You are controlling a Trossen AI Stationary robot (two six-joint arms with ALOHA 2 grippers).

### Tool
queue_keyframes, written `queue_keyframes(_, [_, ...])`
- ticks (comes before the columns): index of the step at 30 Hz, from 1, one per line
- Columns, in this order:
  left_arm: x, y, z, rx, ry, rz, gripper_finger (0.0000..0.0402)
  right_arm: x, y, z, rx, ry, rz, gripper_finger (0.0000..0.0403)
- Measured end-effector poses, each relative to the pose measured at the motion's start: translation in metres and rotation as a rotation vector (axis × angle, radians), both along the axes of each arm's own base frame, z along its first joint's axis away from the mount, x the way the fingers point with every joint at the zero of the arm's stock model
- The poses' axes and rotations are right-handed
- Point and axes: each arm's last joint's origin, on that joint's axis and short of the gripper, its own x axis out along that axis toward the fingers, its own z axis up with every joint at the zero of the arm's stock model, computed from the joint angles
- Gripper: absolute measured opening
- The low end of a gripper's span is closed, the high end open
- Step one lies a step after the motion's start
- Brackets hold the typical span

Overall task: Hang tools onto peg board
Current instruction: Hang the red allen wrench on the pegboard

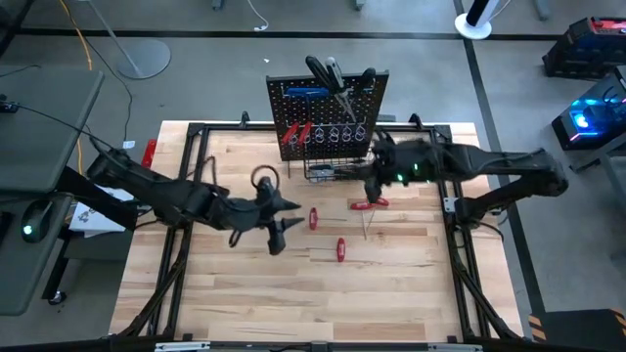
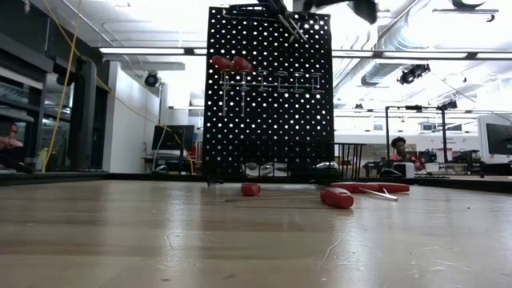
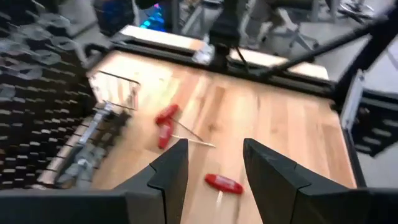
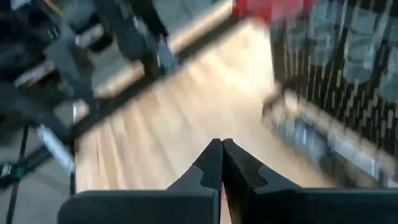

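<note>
The black peg board [image 1: 328, 103] stands upright at the table's far side, and it also shows in the low view [image 2: 268, 96]. Red-handled tools [image 1: 296, 135] and black-handled ones [image 1: 328, 70] hang on it. A wire basket [image 1: 328, 171] sits at its foot. Four red-handled tools lie flat on the table [image 1: 313, 217] [image 1: 340, 249] [image 1: 370, 203]. My left gripper [image 1: 293, 215] is open and empty, just left of them; its wrist view [image 3: 214, 158] looks over them. My right gripper [image 1: 372, 176] is shut and empty [image 4: 222, 149], raised in front of the board's right part.
Black frame rails [image 1: 196, 132] run round the wooden tabletop [image 1: 293, 293]. The near half of the table holds no objects. A person [image 2: 398, 148] sits in the room far behind the board.
</note>
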Motion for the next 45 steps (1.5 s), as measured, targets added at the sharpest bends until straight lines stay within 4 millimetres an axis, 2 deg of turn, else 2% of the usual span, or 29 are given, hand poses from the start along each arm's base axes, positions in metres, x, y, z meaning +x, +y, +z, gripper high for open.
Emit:
queue_keyframes(3, [0.012,-0.006,-0.026,-0.036,0.007,-0.051,0.0148,-0.009,0.023,-0.010,0.077,0.119,0.027,0.0000])
queue_keyframes(6, [0.028,-0.010,-0.058,-0.149,-0.004,-0.065,0.0148,-0.023,0.046,-0.022,0.141,0.267,0.049,0.0000])
queue_keyframes(9, [0.045,-0.014,-0.087,-0.256,0.037,-0.039,0.0148,-0.042,0.066,-0.033,0.167,0.439,0.039,0.0000])
queue_keyframes(11, [0.053,-0.018,-0.100,-0.259,0.086,-0.041,0.0148,-0.057,0.076,-0.039,0.141,0.537,-0.008,0.0000])
queue_keyframes(13, [0.062,-0.020,-0.103,-0.212,0.122,-0.085,0.0148,-0.071,0.083,-0.042,0.082,0.613,-0.040,0.0000])
queue_keyframes(18, [0.089,-0.011,-0.091,-0.026,0.277,-0.189,0.0148,-0.094,0.090,-0.045,-0.070,0.697,-0.087,0.0000])
queue_keyframes(21, [0.102,0.004,-0.100,0.085,0.467,-0.195,0.0155,-0.095,0.093,-0.044,-0.123,0.668,-0.082,0.0000])
queue_keyframes(24, [0.111,0.021,-0.115,0.102,0.602,-0.181,0.0171,-0.093,0.094,-0.043,-0.158,0.639,-0.054,0.0001])
queue_keyframes(32, [0.129,0.058,-0.152,0.089,0.701,-0.189,0.0206,-0.091,0.094,-0.043,-0.151,0.617,-0.064,0.0043])
queue_keyframes(40, [0.136,0.086,-0.191,0.122,0.827,-0.239,0.0194,-0.091,0.094,-0.043,-0.089,0.589,-0.139,0.0060])
queue_keyframes(45, [0.139,0.095,-0.210,0.143,0.882,-0.278,0.0172,-0.089,0.095,-0.043,-0.033,0.557,-0.185,0.0060])
